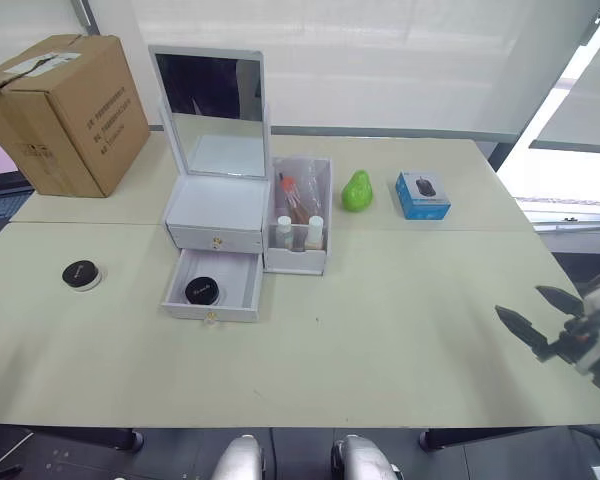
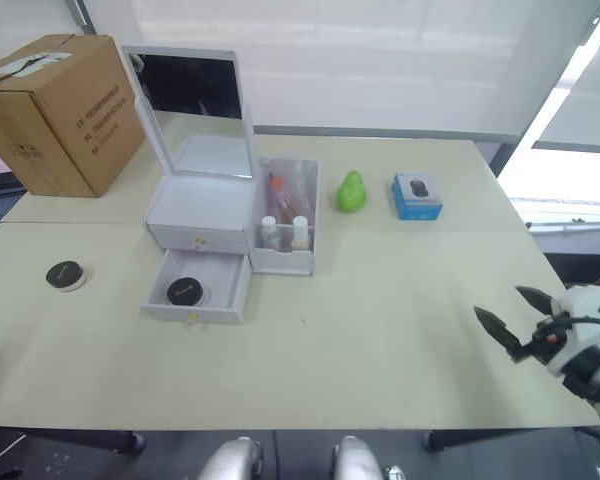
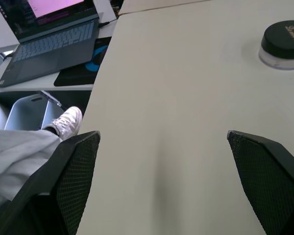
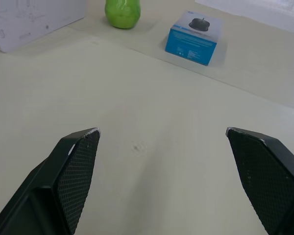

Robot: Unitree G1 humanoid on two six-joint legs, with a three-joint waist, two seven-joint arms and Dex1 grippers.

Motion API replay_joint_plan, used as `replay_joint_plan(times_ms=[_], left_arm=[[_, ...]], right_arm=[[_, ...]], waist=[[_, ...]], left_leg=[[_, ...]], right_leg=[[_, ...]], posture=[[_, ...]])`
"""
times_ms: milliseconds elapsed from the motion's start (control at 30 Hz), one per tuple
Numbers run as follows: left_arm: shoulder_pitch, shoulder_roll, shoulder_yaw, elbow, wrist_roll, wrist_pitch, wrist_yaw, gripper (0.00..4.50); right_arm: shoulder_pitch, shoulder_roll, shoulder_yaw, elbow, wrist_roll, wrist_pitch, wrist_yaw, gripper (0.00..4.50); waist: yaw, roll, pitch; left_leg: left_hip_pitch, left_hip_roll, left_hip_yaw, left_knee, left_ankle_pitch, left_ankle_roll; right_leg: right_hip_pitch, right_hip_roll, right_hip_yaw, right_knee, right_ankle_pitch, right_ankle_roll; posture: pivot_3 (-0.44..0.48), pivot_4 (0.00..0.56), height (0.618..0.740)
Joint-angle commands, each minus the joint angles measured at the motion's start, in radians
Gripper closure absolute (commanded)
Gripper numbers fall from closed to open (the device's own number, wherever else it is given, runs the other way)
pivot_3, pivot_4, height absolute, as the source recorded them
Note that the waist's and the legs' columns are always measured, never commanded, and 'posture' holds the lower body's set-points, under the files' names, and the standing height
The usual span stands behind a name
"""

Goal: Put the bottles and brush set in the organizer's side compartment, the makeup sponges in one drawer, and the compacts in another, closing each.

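Two black round compacts show: one [image 1: 201, 290] lies inside the organizer's [image 1: 220, 215] pulled-out lower drawer [image 1: 211, 287], the other [image 1: 81, 274] sits alone on the counter [image 1: 380, 320], well left of it. Two white-capped bottles [image 1: 298, 231] stand in the clear side compartment [image 1: 302, 216]. The white organizer has its mirror lid raised. The right gripper [image 1: 541, 313] hovers with fingers spread; the left gripper [image 3: 161, 147] is likewise spread wide.

Light: bright, even daylight through the far blinds [image 1: 380, 60] | Glare: window strip far right is overexposed | Shadows: soft, faint on the table [image 1: 380, 330] | Focus: head views sharp; wrist views slightly soft
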Motion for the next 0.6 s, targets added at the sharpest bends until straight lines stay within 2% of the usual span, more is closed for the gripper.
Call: replay_joint_plan(times_ms=[33, 167, 433, 533, 600], left_arm=[[0.036, -0.072, -0.002, -0.263, -0.067, 0.096, 0.009, 0.03], [0.073, -0.197, -0.053, -0.575, -0.096, 0.223, 0.093, 0.03], [0.066, -0.383, -0.097, -0.87, -0.131, 0.379, 0.29, 0.03], [0.065, -0.458, -0.092, -0.947, -0.139, 0.409, 0.387, 0.03], [0.059, -0.492, -0.088, -0.966, -0.135, 0.415, 0.44, 0.03]], right_arm=[[-0.082, -0.013, 0.056, -0.117, 0.053, 0.088, -0.021, 0.0], [-0.236, 0.007, 0.196, -0.225, 0.093, 0.179, -0.033, 0.0], [-0.517, 0.111, 0.486, -0.387, 0.153, 0.293, -0.008, 0.0], [-0.569, 0.132, 0.542, -0.438, 0.182, 0.321, 0.004, 0.0], [-0.587, 0.142, 0.56, -0.456, 0.199, 0.341, 0.004, 0.0]], waist=[[-0.001, 0.0, 0.0], [-0.003, -0.001, 0.0], [-0.013, -0.001, -0.001], [-0.017, 0.0, 0.0], [-0.02, 0.0, 0.0]], left_leg=[[0.0, 0.0, 0.0, 0.0, 0.0, 0.0], [-0.001, 0.001, 0.0, 0.002, 0.0, 0.0], [-0.002, 0.003, -0.003, 0.004, 0.0, 0.001], [-0.005, -0.007, -0.02, 0.004, 0.003, 0.004], [-0.005, -0.018, -0.044, 0.005, 0.005, 0.006]], right_leg=[[0.001, 0.0, 0.0, 0.0, 0.0, 0.0], [0.002, 0.003, 0.002, 0.001, 0.005, 0.005], [0.003, 0.007, 0.001, 0.0, 0.006, 0.005], [0.01, 0.002, -0.008, -0.001, 0.005, 0.007], [0.019, -0.004, -0.026, -0.001, 0.001, 0.01]], posture=[[0.0, 0.15, 0.733], [0.0, 0.15, 0.733], [0.0, 0.15, 0.732], [0.0, 0.15, 0.73], [0.0, 0.15, 0.73]])
